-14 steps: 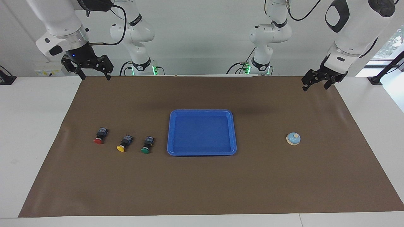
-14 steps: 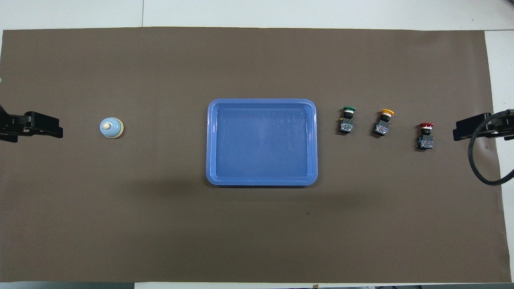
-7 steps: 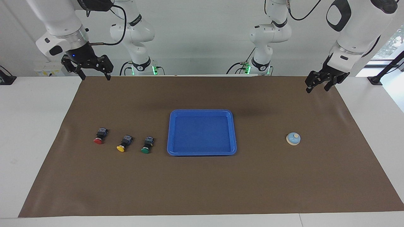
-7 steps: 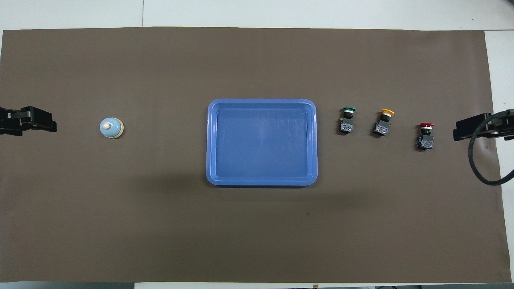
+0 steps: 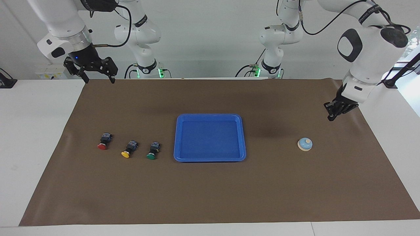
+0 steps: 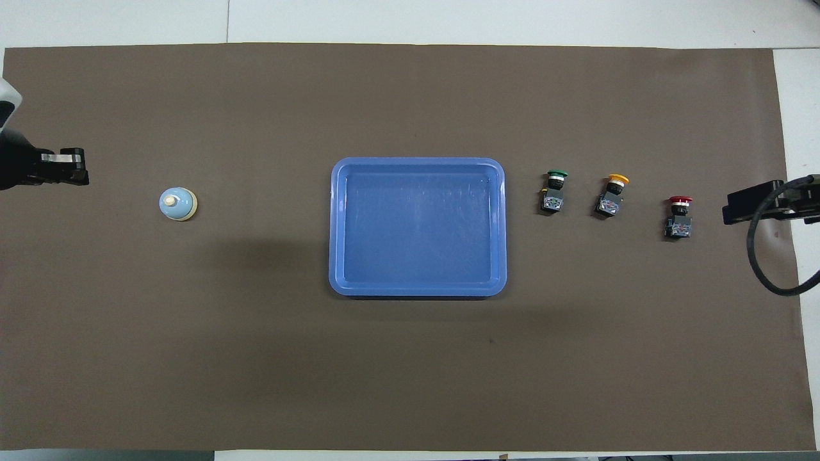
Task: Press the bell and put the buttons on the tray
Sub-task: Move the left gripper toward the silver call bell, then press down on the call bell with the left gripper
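Bell [image 5: 304, 144] standing upright on the worktop [image 5: 295, 190] toward the left arm's end, about midway between the robots' edge and the outer edge, well apart from the tray [image 5: 210, 159] at the centre. Left pincer [image 5: 332, 115] up in the air over the mat between the bell and the left arm's short edge, nothing held, fingers apparently drawn together though cannot tell for sure; from it, bell lying inward toward the tray and slightly off toward the robots' edge, so probably a short sideways shift and a straight drop onto the cream knob. No long axis to mind on the round bell. Clearly the nearer arm for the press. Red button [image 5: 104, 142], yellow button [image 5: 129, 148] and green button [image 5: 152, 150] lying on their sides in a row beside the tray toward the right arm's end, caps pointing to the outer edge, green one nearest the tray. Right pincer [image 5: 96, 78] waiting, spread open and empty, near the middle of the right arm's short edge. Brown mat flat, plenty of free room around the bell
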Tool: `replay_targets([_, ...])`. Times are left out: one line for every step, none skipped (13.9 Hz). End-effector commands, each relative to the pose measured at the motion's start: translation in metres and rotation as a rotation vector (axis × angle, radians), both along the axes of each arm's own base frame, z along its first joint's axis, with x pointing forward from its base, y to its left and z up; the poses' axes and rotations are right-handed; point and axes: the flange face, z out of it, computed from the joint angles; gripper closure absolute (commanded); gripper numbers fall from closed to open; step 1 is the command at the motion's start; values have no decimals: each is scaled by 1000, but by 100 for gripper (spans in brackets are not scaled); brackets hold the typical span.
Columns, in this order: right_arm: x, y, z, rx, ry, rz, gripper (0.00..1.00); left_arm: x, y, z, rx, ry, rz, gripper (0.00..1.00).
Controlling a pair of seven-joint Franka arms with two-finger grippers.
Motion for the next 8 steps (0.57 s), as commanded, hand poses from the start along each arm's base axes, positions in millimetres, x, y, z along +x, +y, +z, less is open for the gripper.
replay_targets([-2, -3, 2, -4, 4, 16, 0, 28, 5, -36, -2, -21, 8, 100])
replay_targets([-1, -3, 2, -4, 6, 16, 0, 31, 5, -53, -2, -21, 8, 100])
replay_targets([-1, -3, 2, -4, 6, 16, 0, 30, 4, -66, -3, -19, 8, 100])
replay_targets([-1, -3, 2, -4, 6, 16, 0, 26, 3, -73, -2, -12, 7, 100])
replay_targets([-2, -3, 2, -4, 4, 16, 0, 23, 2, -82, -2, 7, 6, 100])
replay_targets([-1, -3, 2, -4, 6, 16, 0, 18, 2, -92, -2, 22, 6, 100])
replay_targets([-1, -3, 2, -4, 6, 16, 0, 14, 3, -103, -2, 31, 6, 100])
replay_targets([-1, -3, 2, -4, 6, 16, 0, 8, 3, -114, -2, 41, 6, 100])
